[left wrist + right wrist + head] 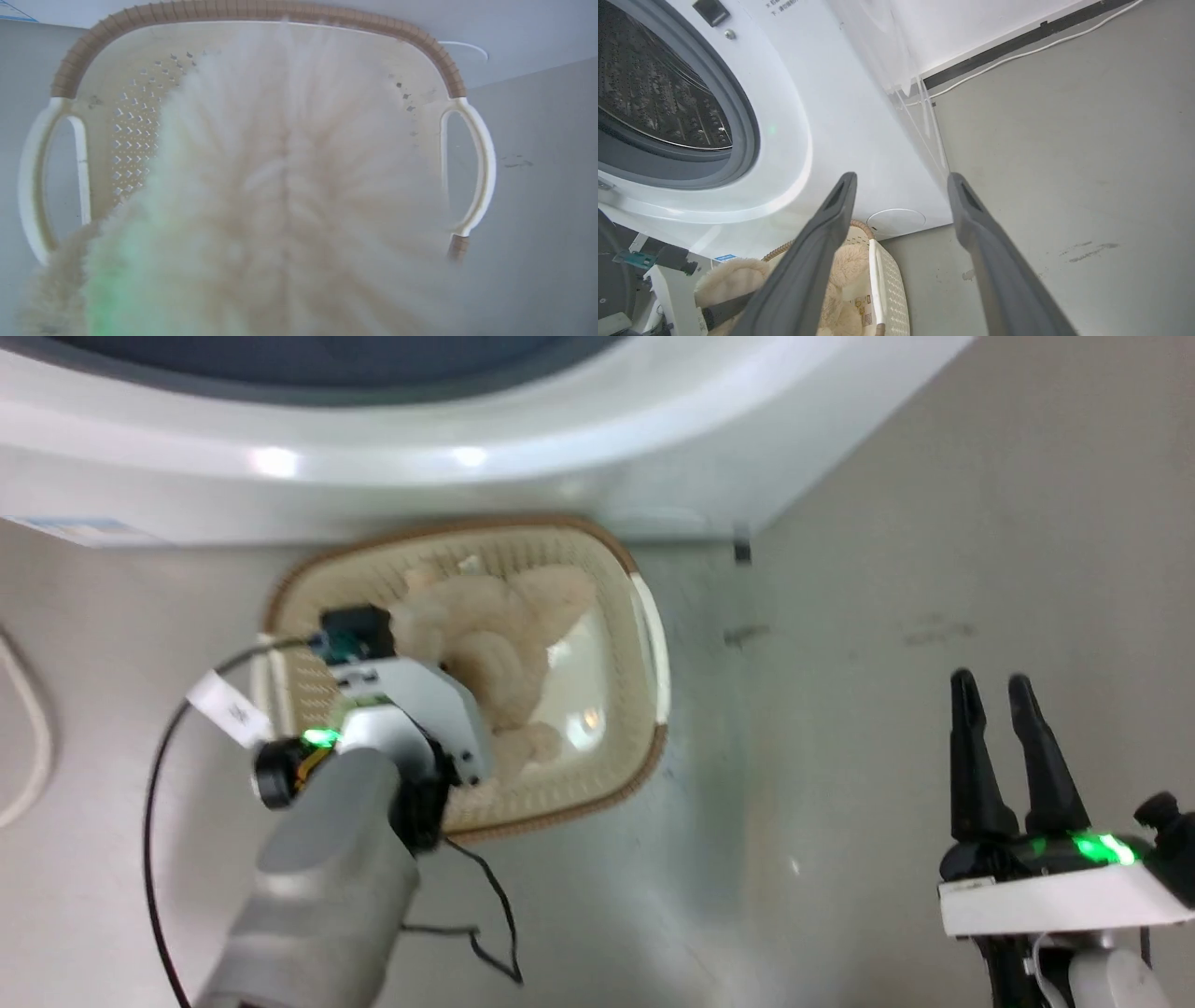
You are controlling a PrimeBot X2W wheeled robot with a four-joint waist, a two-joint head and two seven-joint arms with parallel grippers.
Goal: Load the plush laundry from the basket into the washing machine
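1. Right gripper, two long dark fingers on a white-and-black wrist, lower right of head view. Fingers parted, nothing between them. It hangs over bare grey floor, well apart from the basket.
2. Left gripper: pale grey forearm rises from lower left of head view and reaches down into the basket. One dark finger lies against fur at lower left of right wrist view. Tips hidden, but they are clamped on the fur.
3. Beige shaggy plush laundry: inside the basket, centre-left of head view. Left wrist view has blurred fur right up against the lens.
4. Cream perforated plastic laundry basket with brown woven-look rim: on the floor, just in front of the washer.
5. Large white front-loading washing machine: across top of head view. Grey rubber door seal and perforated steel drum sit upper left of right wrist view, drum interior exposed.
6. Thin white cable: runs along the wall base, upper right of right wrist view.
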